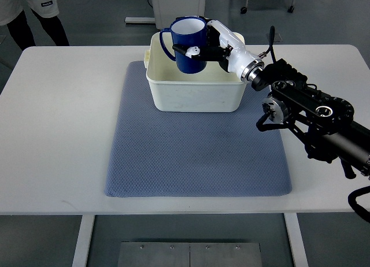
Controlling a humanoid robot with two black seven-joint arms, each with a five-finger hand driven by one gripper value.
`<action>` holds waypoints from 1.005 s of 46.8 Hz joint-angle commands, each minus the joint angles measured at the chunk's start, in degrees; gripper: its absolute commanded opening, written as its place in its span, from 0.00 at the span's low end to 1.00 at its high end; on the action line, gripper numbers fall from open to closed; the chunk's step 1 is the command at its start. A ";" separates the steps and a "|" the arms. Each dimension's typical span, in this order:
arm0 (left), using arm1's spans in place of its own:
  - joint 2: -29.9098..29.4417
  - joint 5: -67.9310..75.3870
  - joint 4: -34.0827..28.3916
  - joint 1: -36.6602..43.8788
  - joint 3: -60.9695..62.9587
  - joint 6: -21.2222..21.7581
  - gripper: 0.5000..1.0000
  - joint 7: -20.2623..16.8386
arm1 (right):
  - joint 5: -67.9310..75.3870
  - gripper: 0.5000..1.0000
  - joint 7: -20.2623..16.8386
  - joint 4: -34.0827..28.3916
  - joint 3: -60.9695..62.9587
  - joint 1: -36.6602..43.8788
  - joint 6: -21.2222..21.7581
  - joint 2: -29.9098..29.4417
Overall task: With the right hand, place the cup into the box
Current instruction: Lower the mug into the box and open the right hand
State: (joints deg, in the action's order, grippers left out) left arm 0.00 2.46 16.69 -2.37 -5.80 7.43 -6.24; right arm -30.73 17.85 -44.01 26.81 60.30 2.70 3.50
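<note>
1. White table (52, 134) on a grey floor; a blue-grey textured mat (196, 157) covers the table's middle.
2. Cream rectangular box (193, 93) stands on the far part of the mat, open side up. Interior looks bare apart from what hangs over it.
3. Right arm (312, 114) enters from the picture's right edge: black links and joints, ending in a white wrist section.
4. Right hand (217, 46), white with black fingers, reaches over the box's far right part.
5. Hand state: fingers are wrapped around the blue cup (188, 44), clamped on its side wall.
6. Cup is upright, white inside, mouth facing up, handle pointing to the picture's left. It sits over the box's far left area, its rim above the box rim. Cannot tell whether its base touches the box floor.
7. Left arm does not show.
8. Person's legs (37, 24) in dark trousers, with the hem of a white coat, stand past the table's far left corner.
9. White furniture base (176, 7) stands on the floor behind the box.
</note>
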 commanded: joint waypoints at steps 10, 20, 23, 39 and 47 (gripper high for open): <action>0.00 0.00 0.00 0.00 0.00 -0.04 1.00 0.00 | -0.12 0.00 0.25 2.87 0.00 -0.10 -0.06 -1.39; 0.00 0.00 0.00 0.00 0.00 -0.04 1.00 0.00 | -0.12 0.00 0.69 3.23 0.08 -0.10 -0.67 -1.47; 0.00 0.00 0.00 0.00 0.00 -0.04 1.00 0.00 | -0.03 0.03 0.96 3.23 0.17 -0.10 -1.11 -1.47; 0.00 0.00 0.00 0.00 0.00 -0.04 1.00 0.00 | -0.03 0.77 0.96 3.31 0.08 -0.45 -1.29 -1.39; 0.00 0.00 0.00 0.00 -0.09 -0.04 1.00 0.00 | -0.12 0.96 0.96 3.31 0.08 -0.54 -1.29 -1.39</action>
State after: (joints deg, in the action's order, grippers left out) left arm 0.00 2.46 16.70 -2.38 -5.81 7.40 -6.24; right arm -30.79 18.81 -40.71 26.89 59.76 1.40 2.10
